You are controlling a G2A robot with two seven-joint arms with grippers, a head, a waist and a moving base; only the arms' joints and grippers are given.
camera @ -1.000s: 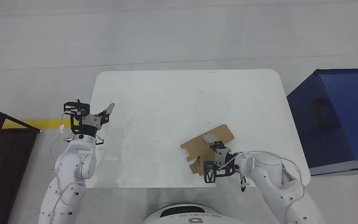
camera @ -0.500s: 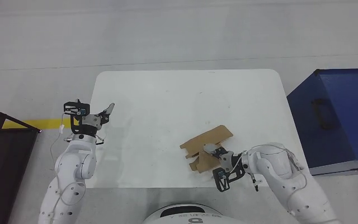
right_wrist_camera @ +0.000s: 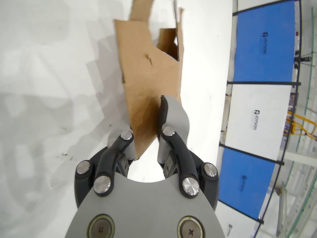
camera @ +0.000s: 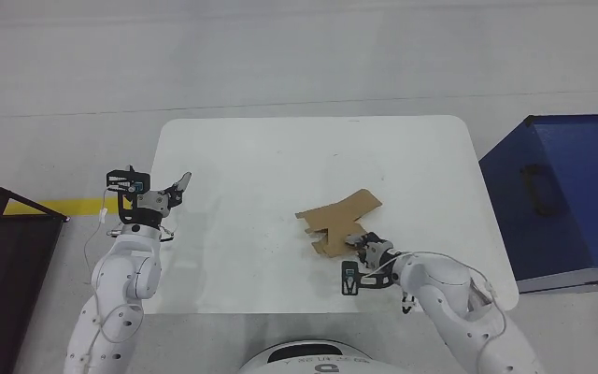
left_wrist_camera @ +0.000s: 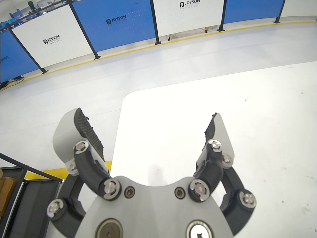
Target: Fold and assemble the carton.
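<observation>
The top camera looks straight down on the whole table (camera: 280, 159) from above. The left wrist camera sits close behind the left claw (left_wrist_camera: 147, 125), facing across a table corner. The right wrist camera looks along the right claw (right_wrist_camera: 146, 120) at the carton (right_wrist_camera: 148, 70), which the top view shares.

One carton (camera: 338, 222), one table (camera: 271, 178), one blue bin (camera: 547, 201) — one left claw (left_wrist_camera: 147, 114), one right claw (camera: 363, 246)

White table (camera: 280, 187), pale grey floor (camera: 280, 56), blue and white partition panels (left_wrist_camera: 123, 20), yellow floor line (camera: 70, 205)
</observation>
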